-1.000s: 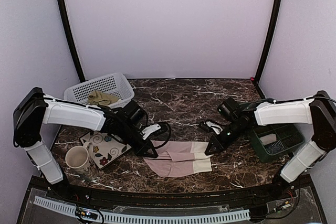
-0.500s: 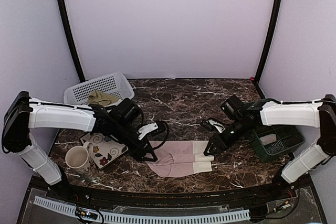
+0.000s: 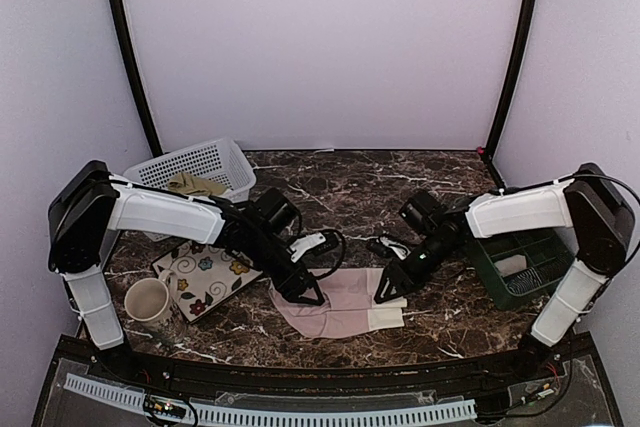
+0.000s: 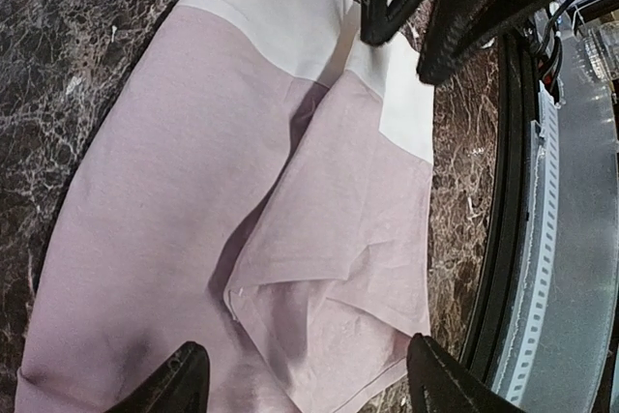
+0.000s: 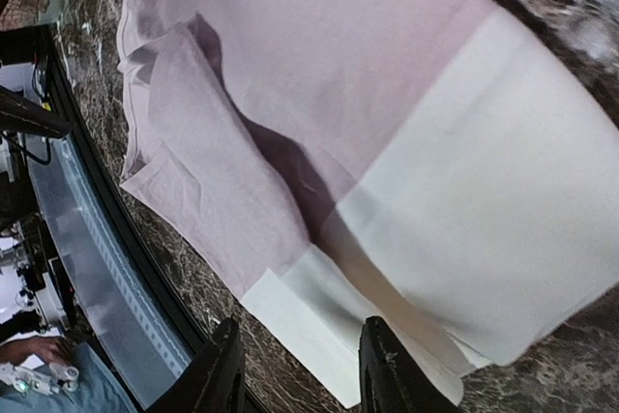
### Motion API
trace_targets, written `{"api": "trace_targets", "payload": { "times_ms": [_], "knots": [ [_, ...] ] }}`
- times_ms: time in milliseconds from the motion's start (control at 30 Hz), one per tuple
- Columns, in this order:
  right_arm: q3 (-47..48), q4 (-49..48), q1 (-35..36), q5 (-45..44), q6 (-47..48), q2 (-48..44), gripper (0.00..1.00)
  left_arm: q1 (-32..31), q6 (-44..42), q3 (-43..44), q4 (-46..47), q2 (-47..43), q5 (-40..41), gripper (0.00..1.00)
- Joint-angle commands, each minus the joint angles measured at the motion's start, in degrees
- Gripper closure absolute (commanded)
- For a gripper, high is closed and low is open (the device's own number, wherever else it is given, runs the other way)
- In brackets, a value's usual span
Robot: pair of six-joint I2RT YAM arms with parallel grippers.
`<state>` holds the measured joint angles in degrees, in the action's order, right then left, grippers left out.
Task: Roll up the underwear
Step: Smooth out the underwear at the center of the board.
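Left end effector (image 4: 309, 374) hangs spread wide over the folded pink underwear (image 4: 193, 191) on the bench (image 3: 350, 197); right end effector (image 5: 305, 374) stands narrower, apparently empty, at the cream waistband (image 5: 484, 191).

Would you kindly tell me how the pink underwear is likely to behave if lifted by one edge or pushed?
The pink underwear will probably drape limply, since it already lies in soft folds. It looks thin and light, so a pinch may lift only one layer. Pushed across the marble table, it would likely bunch rather than slide whole.
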<state>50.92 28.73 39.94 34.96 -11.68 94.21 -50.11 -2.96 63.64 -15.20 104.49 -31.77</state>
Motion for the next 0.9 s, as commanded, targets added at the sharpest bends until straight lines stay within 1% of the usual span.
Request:
{"api": "trace_targets", "payload": {
  "times_ms": [0,100,167,233,300,333,400,500,600,700,800,867],
  "knots": [
    [1.86,1.27,3.75,3.86,2.59,1.53,0.65,0.01,0.24,1.4,0.03,-0.28,-2.6,0.26],
    [1.5,2.07,4.99,5.28,3.04,1.66,0.76,0.41,0.32,1.04,-0.07,-0.36,-3.74,0.26],
    [1.3,2.44,5.33,6.56,3.23,0.71,0.77,0.85,0.5,0.43,0.51,-0.78,-5.33,0.25],
    [1.52,3.1,5.41,6.87,3.39,-0.67,0.75,0.97,0.58,-0.08,1.23,-1.26,-4.79,0.24],
    [1.38,2.18,5.22,5.89,1.93,-2.43,0.69,0.98,0.39,0.29,1.68,-0.67,-4.19,0.23],
    [1.01,1.14,4.79,5.06,0.49,-4.99,0.65,0.98,0.33,0.86,1.59,0.02,-4.31,0.22],
    [-0.09,-0.94,3.1,3.11,-2.68,-8.58,0.61,0.98,0.47,2.47,1.45,2.12,-4.57,0.22],
    [-2.44,-2.79,-1.33,0.83,-7.35,-12.56,0.56,0.98,0.78,4.91,1.45,5.52,-5.0,0.21],
    [-4.82,-2.9,-5.59,-0.54,-11.01,-15.15,0.54,0.98,1.03,6.89,1.03,7.76,-5.69,0.2],
    [-6.67,-1.74,-8.58,-1.12,-12.85,-16.62,0.52,0.93,0.06,7.33,0.11,8.03,-9.78,0.21],
    [-7.88,-0.47,-10.27,-1.36,-13.75,-17.75,0.52,0.68,-2.33,7.07,-2.57,6.95,-14.81,0.24],
    [-8.61,0.46,-11.09,-0.96,-14.04,-17.72,0.52,0.2,-4.44,6.43,-4.46,5.52,-16.33,0.29]
  ]
}}
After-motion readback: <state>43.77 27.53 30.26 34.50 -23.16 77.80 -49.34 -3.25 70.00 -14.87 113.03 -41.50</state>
